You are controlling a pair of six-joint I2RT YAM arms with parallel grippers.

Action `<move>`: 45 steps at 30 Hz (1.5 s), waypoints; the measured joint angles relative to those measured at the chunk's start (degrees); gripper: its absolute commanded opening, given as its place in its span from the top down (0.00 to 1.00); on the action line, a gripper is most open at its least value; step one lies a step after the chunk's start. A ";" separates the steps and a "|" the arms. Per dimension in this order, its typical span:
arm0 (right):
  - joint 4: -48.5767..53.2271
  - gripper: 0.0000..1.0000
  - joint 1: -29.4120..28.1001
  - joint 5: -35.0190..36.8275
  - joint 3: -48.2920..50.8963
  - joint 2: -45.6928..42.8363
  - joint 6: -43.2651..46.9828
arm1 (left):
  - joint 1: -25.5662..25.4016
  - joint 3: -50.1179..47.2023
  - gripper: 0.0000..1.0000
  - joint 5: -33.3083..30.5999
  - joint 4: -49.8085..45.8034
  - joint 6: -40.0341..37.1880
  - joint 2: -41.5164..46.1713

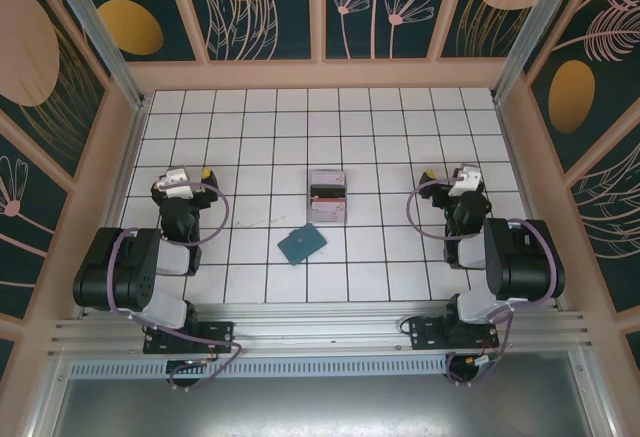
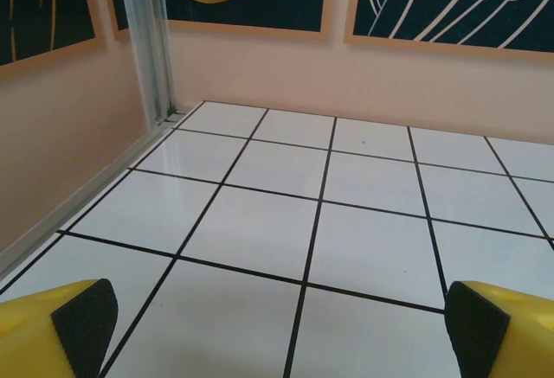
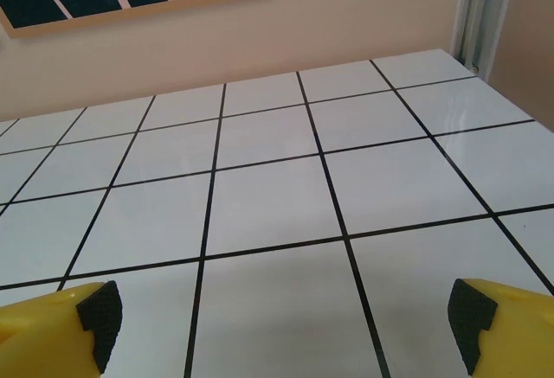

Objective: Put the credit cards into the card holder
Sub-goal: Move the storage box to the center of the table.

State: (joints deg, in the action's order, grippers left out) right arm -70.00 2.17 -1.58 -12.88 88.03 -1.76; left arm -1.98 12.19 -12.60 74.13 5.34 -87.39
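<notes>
Fingers [image 2: 82, 319] of left gripper [image 2: 277, 335] spread wide, holding nothing; yellow tips and black pads cut off at frame corners. right gripper [image 3: 286, 326] likewise wide apart, empty. Both sit over bare tiled worktop [image 1: 260, 127], well apart from task things. card holder [image 1: 301, 244] lies flat, tilted, teal side up, mid-worktop. credit cards [image 1: 328, 197] just beyond it, stacked, possibly in clear container; too small to tell.

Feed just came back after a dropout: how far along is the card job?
Nothing looks done yet. The credit cards sit together mid-table, apart from the card holder, which lies flat, teal side up, just nearer the arms. Nothing is in hand: the left gripper and right gripper are open over bare tiles. Left to do: every card has to go into the holder.
</notes>
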 measured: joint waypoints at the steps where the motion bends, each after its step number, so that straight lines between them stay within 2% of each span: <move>1: 0.00 0.01 0.00 0.00 0.00 0.00 0.00 | 0.00 0.00 0.01 0.20 -0.02 -0.04 0.00; 26: 0.66 0.01 -0.09 0.15 -0.07 -0.26 0.02 | 0.00 0.17 0.01 0.57 -2.10 -0.42 0.70; 29: 9.64 0.01 -0.74 0.83 -2.29 -4.90 0.13 | 0.00 2.58 0.01 -0.66 -9.99 0.11 5.64; 34: 27.26 0.01 -0.61 -1.16 -13.66 -15.52 -3.80 | 0.07 13.16 0.01 -2.89 -29.79 6.49 16.20; 38: 39.41 0.01 -2.05 -9.40 -22.91 -16.79 -7.67 | 0.15 20.72 0.01 3.23 -43.23 13.20 20.00; 40: 45.90 0.01 -6.51 -11.17 -25.33 -16.39 -8.68 | 0.11 21.53 0.01 8.61 -47.78 16.96 20.90; 43: 53.86 0.06 -17.03 -13.84 -26.10 -15.17 -10.67 | -1.57 21.18 0.01 16.33 -54.82 22.62 21.20; 45: 57.37 0.09 -22.80 -16.68 -25.40 -14.27 -13.51 | -6.23 20.11 0.02 19.54 -59.01 26.12 21.46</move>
State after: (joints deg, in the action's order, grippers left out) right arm -12.62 -20.62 -18.26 -38.28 73.76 -15.27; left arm -8.21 32.29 6.94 15.11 31.46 -65.93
